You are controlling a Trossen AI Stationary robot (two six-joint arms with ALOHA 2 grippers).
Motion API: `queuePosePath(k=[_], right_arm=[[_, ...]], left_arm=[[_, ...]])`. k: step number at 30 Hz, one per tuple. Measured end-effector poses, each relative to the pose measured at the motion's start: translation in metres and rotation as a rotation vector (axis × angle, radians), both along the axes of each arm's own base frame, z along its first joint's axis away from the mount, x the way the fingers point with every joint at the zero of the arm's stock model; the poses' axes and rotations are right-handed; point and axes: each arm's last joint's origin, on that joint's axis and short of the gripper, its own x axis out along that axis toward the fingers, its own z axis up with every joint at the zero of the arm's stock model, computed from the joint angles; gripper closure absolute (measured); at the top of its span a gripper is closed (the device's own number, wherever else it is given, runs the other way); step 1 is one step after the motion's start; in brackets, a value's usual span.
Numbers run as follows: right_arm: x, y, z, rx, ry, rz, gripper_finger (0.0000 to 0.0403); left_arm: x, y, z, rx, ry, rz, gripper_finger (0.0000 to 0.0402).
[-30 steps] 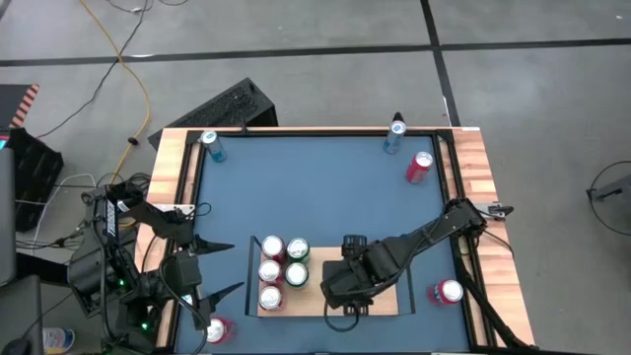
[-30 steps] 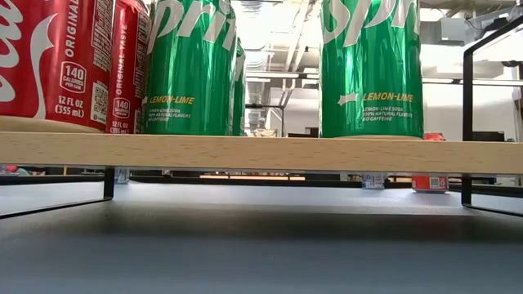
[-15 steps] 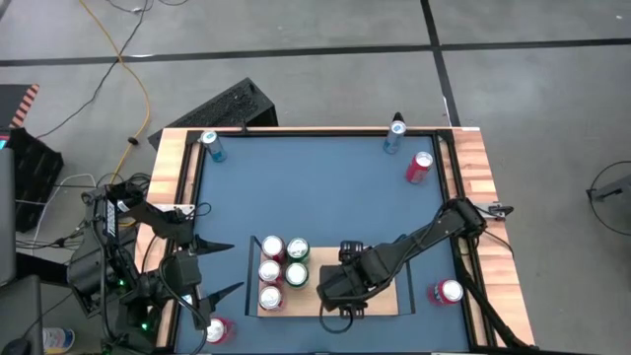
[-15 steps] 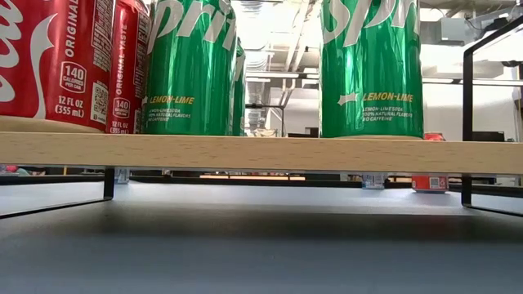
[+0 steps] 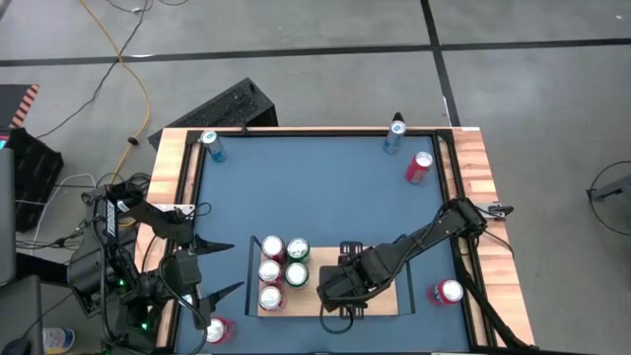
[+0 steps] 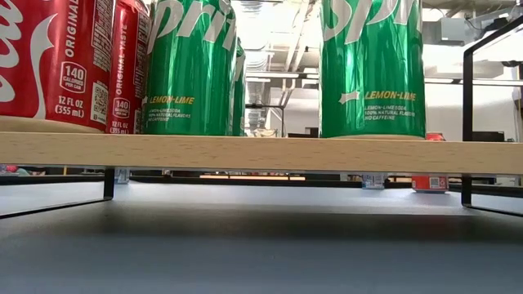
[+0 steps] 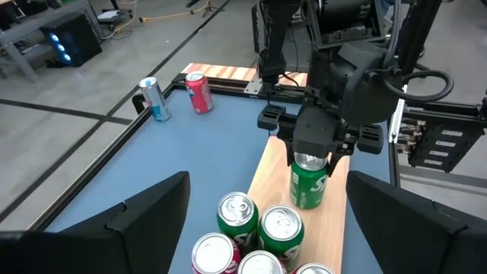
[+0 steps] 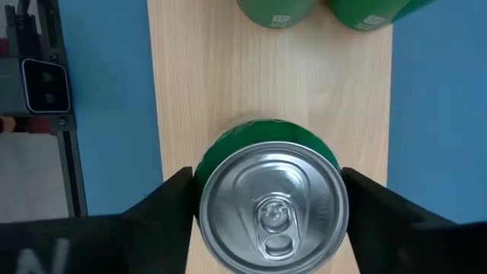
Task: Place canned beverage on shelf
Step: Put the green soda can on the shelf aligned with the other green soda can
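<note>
The light-wood shelf [image 5: 380, 296] stands at the table's near middle; it also shows in the low view [image 6: 261, 153]. Several red and green cans [image 5: 281, 271] stand on its left part. My right gripper [image 5: 340, 291] is over the shelf, shut on an upright green can [image 8: 270, 205], which also shows in the left wrist view [image 7: 308, 186] and the low view [image 6: 372, 65]. My left gripper [image 5: 222, 268] waits open and empty at the table's near left. My right gripper pinches the green can between its two fingers [image 8: 171, 209], one on each side of the can's upper wall just below the rim [image 8: 204, 190]. The fingers come from above, pointing down. The can stands upright with its bottom on the shelf board [image 6: 372, 137].
Loose cans stand on the blue table: two blue ones at the far edge [image 5: 212, 146] [image 5: 394, 136], a red one at the far right [image 5: 420, 166], one at the near right [image 5: 449, 292] and one at the near left [image 5: 215, 330]. The shelf's right part is bare but for the green can at my right gripper.
My right gripper has come down a little over the shelf. The green can stays upright on the board.
</note>
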Motion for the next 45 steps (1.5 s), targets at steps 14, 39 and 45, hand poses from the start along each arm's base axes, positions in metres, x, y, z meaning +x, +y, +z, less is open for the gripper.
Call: queuePosePath(k=[14, 39, 45], right_arm=[[0.005, 0.013, 0.002, 0.058, -0.095, 0.021, 0.016], [0.018, 0.015, 0.03, 0.164, -0.255, 0.032, 0.0158], [0.019, 0.019, 0.039, 0.198, -0.312, 0.031, 0.0158]], left_arm=[[0.0, 0.0, 0.0, -0.005, 0.005, -0.005, 0.0062], [-0.014, -0.01, 0.0, -0.011, 0.01, -0.068, 0.0062], [-0.014, -0.01, 0.0, -0.01, 0.011, -0.068, 0.0062]])
